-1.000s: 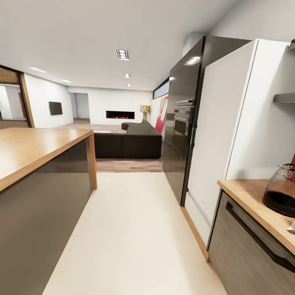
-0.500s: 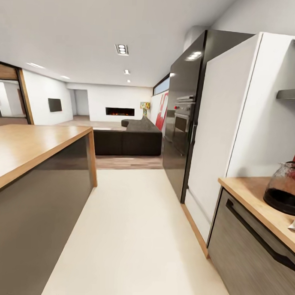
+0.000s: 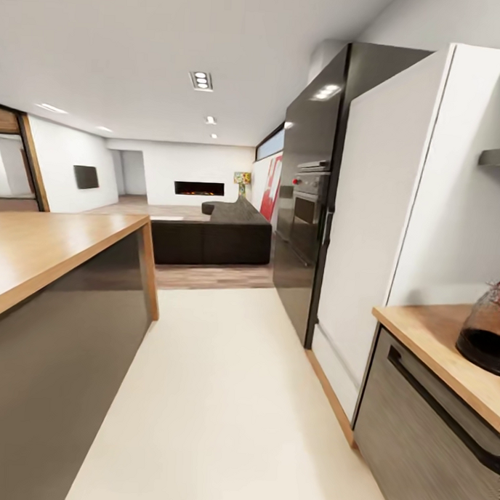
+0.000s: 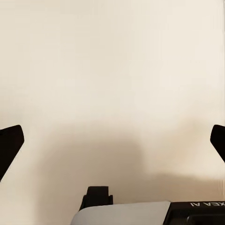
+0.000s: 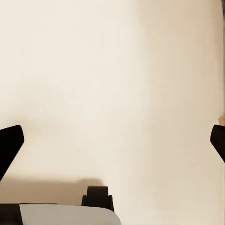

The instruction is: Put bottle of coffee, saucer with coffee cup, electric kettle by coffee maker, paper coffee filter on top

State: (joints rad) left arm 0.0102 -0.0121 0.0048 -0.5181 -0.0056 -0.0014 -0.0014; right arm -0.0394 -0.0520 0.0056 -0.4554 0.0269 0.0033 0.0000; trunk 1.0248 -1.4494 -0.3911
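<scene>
The head camera looks down a kitchen aisle with a pale cream floor [image 3: 222,394]; on the right side the kitchen countertop [image 3: 435,345] ends beside a tall white cabinet [image 3: 383,205], and the electric kettle [image 3: 486,329] stands on that light wood top near the wall, cut off by the edge of the picture (you can see its clear glass belly and its black base); under the top sits a grey drawer front [image 3: 416,439] with a long dark handle; a grey shelf [image 3: 499,157] sticks out high on the wall above the kettle; past the white cabinet stands a shiny black unit [image 3: 303,194] with a built-in oven; on the left is the wooden island table [image 3: 46,248] with dark sides; far off there is a dark sofa [image 3: 214,237], a long fireplace [image 3: 199,188] in the white back wall, and a flat dark screen [image 3: 85,176] on the left wall; the left gripper [image 4: 112,143] hangs over the cream floor with its two black fingertips [image 4: 9,145] spread wide apart and nothing between them; the right gripper [image 5: 112,143] also hangs over the cream floor, its dark fingertips [image 5: 10,145] spread wide apart too, holding nothing.
</scene>
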